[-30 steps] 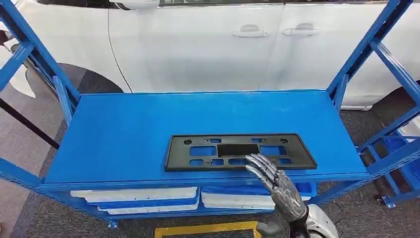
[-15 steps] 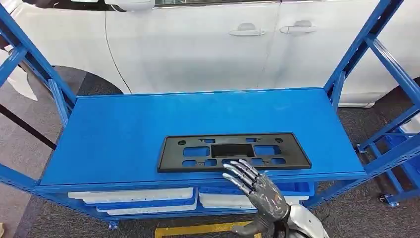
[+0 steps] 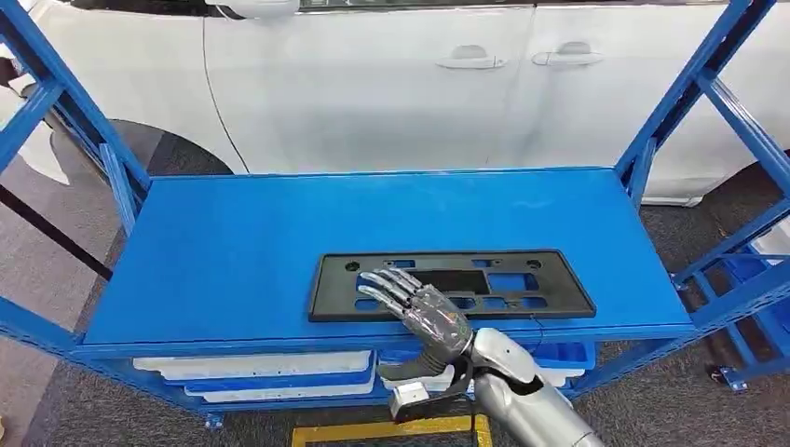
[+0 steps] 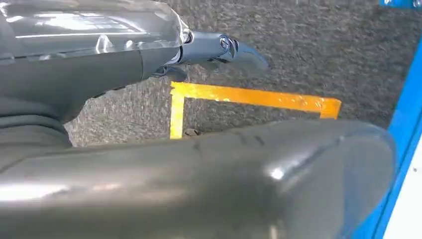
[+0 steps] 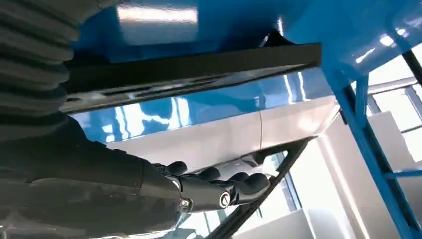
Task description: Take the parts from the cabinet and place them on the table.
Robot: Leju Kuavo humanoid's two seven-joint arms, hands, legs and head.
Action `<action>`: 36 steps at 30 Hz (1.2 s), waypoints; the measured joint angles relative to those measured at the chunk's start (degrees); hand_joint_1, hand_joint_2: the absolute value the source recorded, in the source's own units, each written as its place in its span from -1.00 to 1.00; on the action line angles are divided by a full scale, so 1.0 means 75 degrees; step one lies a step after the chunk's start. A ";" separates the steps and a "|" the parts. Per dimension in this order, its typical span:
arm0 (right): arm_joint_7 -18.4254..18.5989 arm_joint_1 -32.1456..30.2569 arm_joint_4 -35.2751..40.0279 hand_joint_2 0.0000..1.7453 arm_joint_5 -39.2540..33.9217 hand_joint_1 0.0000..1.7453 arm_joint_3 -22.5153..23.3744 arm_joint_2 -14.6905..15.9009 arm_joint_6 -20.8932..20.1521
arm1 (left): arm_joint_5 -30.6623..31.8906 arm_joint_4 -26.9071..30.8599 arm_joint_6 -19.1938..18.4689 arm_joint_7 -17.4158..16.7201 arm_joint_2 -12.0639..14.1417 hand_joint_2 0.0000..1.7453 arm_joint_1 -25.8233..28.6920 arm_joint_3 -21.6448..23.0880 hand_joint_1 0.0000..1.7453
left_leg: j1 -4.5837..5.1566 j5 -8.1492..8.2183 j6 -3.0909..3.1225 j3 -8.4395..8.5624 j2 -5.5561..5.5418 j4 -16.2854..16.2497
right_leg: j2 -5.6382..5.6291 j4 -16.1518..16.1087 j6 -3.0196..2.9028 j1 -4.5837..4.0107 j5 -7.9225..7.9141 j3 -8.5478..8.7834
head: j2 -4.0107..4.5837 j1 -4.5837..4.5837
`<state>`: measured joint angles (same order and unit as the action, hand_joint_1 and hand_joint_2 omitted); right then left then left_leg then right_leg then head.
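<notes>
The flat black plastic plate-holder panel with rectangular cut-outs [image 3: 451, 284] lies flat on the top blue metal shelf of the open rack [image 3: 279, 233], in the lower middle of the head view, its long edge running parallel to the shelf's front lip and close to it, which keeps it within reach from the front. The robot's right hand [image 3: 415, 303] comes up from the lower centre of that view on its silver arm [image 3: 517, 391] and hovers over the left half of the panel, fingers [image 3: 382, 284] spread wide and pointing toward the upper left, holding nothing; whether the fingertips touch the panel cannot be told from here. In the right wrist view the panel [image 5: 189, 67] shows as a thin dark slab against the blue surface, with the hand's dark fingers [image 5: 219, 186] stretched out and apart from it, so the hand seems poised to get a hold on the near edge, not yet clamped. The left hand [image 4: 219, 50] hangs low over grey carpet [image 4: 323, 45] and a yellow floor marking [image 4: 249, 97]; how its fingers stand cannot be told. White trays [image 3: 251, 365] sit on the lower shelf, and a white car [image 3: 419, 84] stands behind the rack.
</notes>
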<state>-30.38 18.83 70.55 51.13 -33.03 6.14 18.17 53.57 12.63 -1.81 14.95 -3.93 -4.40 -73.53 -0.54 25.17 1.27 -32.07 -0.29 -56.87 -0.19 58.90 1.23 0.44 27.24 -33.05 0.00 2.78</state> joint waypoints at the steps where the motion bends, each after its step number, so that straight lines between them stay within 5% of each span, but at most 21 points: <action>1: 0.0058 0.0100 -0.0108 1.00 0.0055 -1.00 -0.0026 -0.0047 0.0082 | 0.0006 0.0000 0.0003 0.0000 0.0000 -1.00 -0.0003 0.0000 -1.00 | 0.0000 0.0000 0.0016 -0.0009 0.0000 0.0000 | 0.0003 0.0436 0.0035 0.0001 0.0271 -0.0205 | 0.0000 0.0003; 3: 0.0225 0.0226 -0.0356 1.00 0.0248 -1.00 -0.0111 -0.0146 0.0318 | 0.0009 0.0000 0.0012 0.0000 -0.0003 -1.00 0.0000 0.0000 -1.00 | 0.0014 0.0005 0.0057 -0.0022 0.0008 -0.0002 | 0.0004 0.1617 0.0078 0.0024 0.0798 -0.0784 | 0.0000 0.0003; 5: 0.0470 0.0252 -0.0551 1.00 0.0551 -1.00 -0.0219 -0.0218 0.0606 | 0.0009 0.0000 0.0041 0.0000 -0.0009 -1.00 0.0011 0.0000 -1.00 | 0.0015 0.0008 0.0059 -0.0026 -0.0003 -0.0014 | 0.0004 0.2137 0.0090 0.0041 0.0822 -0.1069 | 0.0000 0.0003; 7: 0.0732 0.0289 -0.0647 1.00 0.0907 -1.00 -0.0256 -0.0300 0.0991 | 0.0006 0.0000 0.0090 0.0003 -0.0029 -1.00 0.0022 -0.0003 -1.00 | 0.0015 0.0027 0.0041 -0.0012 -0.0021 -0.0033 | 0.0006 0.1326 0.0052 0.0043 0.0234 -0.0723 | 0.0000 0.0003; 9: 0.0923 0.0404 -0.0722 1.00 0.1211 -1.00 -0.0343 -0.0416 0.1319 | -0.0006 0.0000 0.0149 0.0017 -0.0073 -1.00 0.0020 -0.0003 -1.00 | 0.0018 0.0061 -0.0010 0.0012 -0.0021 -0.0049 | 0.0006 0.0045 -0.0036 0.0030 -0.0324 -0.0118 | 0.0000 0.0003; 13: 0.1183 0.0549 -0.0868 1.00 0.1617 -1.00 -0.0492 -0.0562 0.1527 | -0.0032 0.0000 0.0184 0.0012 -0.0096 -1.00 0.0006 -0.0012 -1.00 | 0.0039 0.0065 -0.0176 -0.0024 -0.0014 -0.0046 | -0.0007 -0.0120 -0.0172 -0.0053 -0.0221 -0.0084 | 0.0000 0.0003; 15: 0.1267 0.0636 -0.0912 1.00 0.1722 -1.00 -0.0562 -0.0618 0.1547 | -0.0050 0.0000 0.0210 0.0000 -0.0096 -1.00 0.0001 -0.0015 -1.00 | 0.0023 0.0173 -0.0265 -0.0047 -0.0010 -0.0171 | 0.0006 -0.0248 -0.0279 0.0017 -0.0280 -0.0010 | 0.0000 0.0003; 18: 0.1387 0.0740 -0.0993 1.00 0.1868 -1.00 -0.0644 -0.0688 0.1617 | -0.0061 0.0000 0.0236 -0.0003 -0.0105 -1.00 0.0000 -0.0017 -1.00 | -0.0010 0.1027 -0.0366 -0.0799 -0.0006 -0.1776 | 0.0024 -0.0258 -0.0352 0.0008 -0.0273 -0.0006 | 0.0000 0.0003; 20: 0.1492 0.0737 -0.1075 1.00 0.2037 -1.00 -0.0708 -0.0690 0.1757 | -0.0076 0.0000 0.0248 -0.0003 -0.0105 -1.00 0.0024 -0.0020 -1.00 | -0.0024 0.1170 -0.0408 -0.1177 -0.0005 -0.2508 | 0.0031 -0.0249 -0.0353 0.0005 -0.0269 -0.0009 | 0.0000 0.0003; 21: 0.1586 0.0741 -0.1116 1.00 0.2207 -1.00 -0.0743 -0.0696 0.1842 | -0.0076 0.0000 0.0248 -0.0003 -0.0105 -1.00 0.0029 -0.0020 -1.00 | -0.0035 0.0958 -0.0414 -0.1097 -0.0004 -0.2307 | 0.0029 -0.0245 -0.0348 0.0007 -0.0265 -0.0002 | 0.0000 0.0003; 24: 0.2011 0.0825 -0.1256 1.00 0.2936 -1.00 -0.0857 -0.0723 0.2163 | -0.0079 0.0000 0.0251 -0.0003 -0.0105 -1.00 0.0009 -0.0020 -1.00 | -0.0069 -0.0020 -0.0381 -0.0176 0.0003 -0.0379 | 0.0014 -0.0202 -0.0286 0.0011 -0.0219 0.0035 | 0.0000 0.0003; 25: 0.2148 0.0887 -0.1332 1.00 0.3195 -1.00 -0.0915 -0.0723 0.2256 | -0.0079 0.0000 0.0251 -0.0003 -0.0105 -1.00 -0.0005 -0.0026 -1.00 | -0.0022 0.0105 -0.0336 -0.0047 -0.0006 -0.0105 | 0.0004 -0.0168 -0.0234 -0.0052 -0.0198 0.0011 | 0.0000 0.0003; 30: 0.2734 0.1055 -0.1716 1.00 0.4211 -1.00 -0.1032 -0.0728 0.2518 | -0.0085 0.0000 0.0274 0.0000 -0.0117 -1.00 0.0002 -0.0050 -1.00 | -0.0047 -0.0005 -0.0052 -0.0052 -0.0015 -0.0034 | -0.0004 -0.0104 -0.0015 -0.0001 -0.0146 -0.0020 | 0.0000 0.0003; 32: 0.2795 0.1133 -0.1838 1.00 0.4309 -1.00 -0.1055 -0.0728 0.2547 | -0.0085 0.0000 0.0274 0.0000 -0.0117 -1.00 -0.0007 -0.0058 -1.00 | -0.0043 -0.0005 0.0021 -0.0069 -0.0005 -0.0033 | 0.0002 0.0711 0.0031 0.0001 0.0376 -0.0402 | 0.0000 0.0003; 34: 0.2865 0.1146 -0.2021 1.00 0.4415 -1.00 -0.1084 -0.0728 0.2550 | -0.0085 0.0000 0.0291 0.0000 -0.0117 -1.00 -0.0006 -0.0070 -1.00 | -0.0026 -0.0003 0.0034 -0.0084 -0.0003 -0.0035 | 0.0003 0.2010 0.0065 0.0014 0.0900 -0.1029 | 0.0000 0.0003; 36: 0.2900 0.1143 -0.2148 1.00 0.4450 -1.00 -0.1107 -0.0728 0.2550 | -0.0085 0.0000 0.0291 -0.0003 -0.0117 -1.00 0.0008 -0.0073 -1.00 | -0.0019 -0.0003 0.0033 -0.0078 -0.0009 -0.0038 | 0.0004 0.2184 0.0058 0.0024 0.0746 -0.1150 | 0.0000 0.0003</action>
<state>-8.63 27.40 54.44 84.50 -41.33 0.68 37.29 52.94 12.63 0.37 14.93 -4.81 -4.34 -74.07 -0.68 25.15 1.52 -32.66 -0.36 -57.15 -0.16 75.27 1.66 0.62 32.84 -41.67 0.00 2.80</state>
